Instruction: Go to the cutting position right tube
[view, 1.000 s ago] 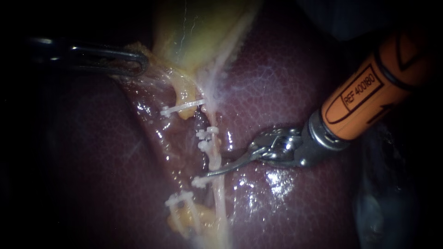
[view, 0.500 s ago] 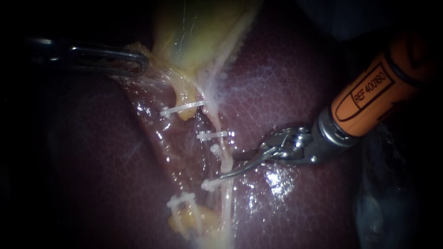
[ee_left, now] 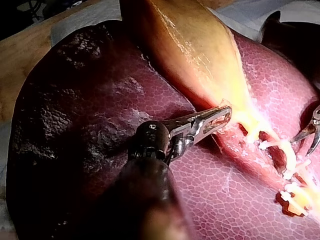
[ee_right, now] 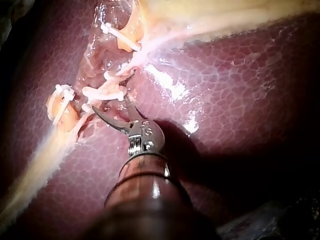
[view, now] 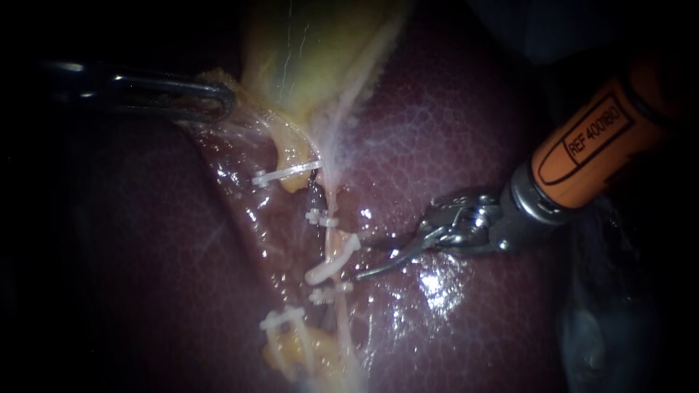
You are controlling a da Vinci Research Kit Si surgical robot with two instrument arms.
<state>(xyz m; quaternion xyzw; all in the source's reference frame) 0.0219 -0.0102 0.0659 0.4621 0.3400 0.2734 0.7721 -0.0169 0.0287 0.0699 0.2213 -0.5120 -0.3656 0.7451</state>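
Note:
The right tube (view: pixel 336 256) runs pale down the liver's groove, with white clips (view: pixel 321 217) above and below (view: pixel 328 295) its bowed middle. My right instrument (view: pixel 360 257), with an orange shaft and two thin curved blades, comes in from the right. In the right wrist view its blades (ee_right: pixel 111 103) stand open, and the tube (ee_right: pixel 102 92) lies at their tips between two clips. My left instrument (view: pixel 216 99) holds the gallbladder's (view: pixel 320 58) lower edge, jaws (ee_left: pixel 220 118) shut on it. The left tube shows clips (view: pixel 284 173) and yellow stumps.
Dark red liver (view: pixel 451 131) surrounds the groove, wet and glistening under the right instrument. The yellow gallbladder (ee_left: pixel 195 50) is stretched away from the clipped tubes. Another clip pair (view: pixel 284 317) sits low on the left tube. Blue drape shows beyond the liver (ee_left: pixel 250 12).
My right instrument has drawn back to the right, away from the tube. The tube's middle has moved away from it and the upper clip has shifted left. The left instrument has held still.

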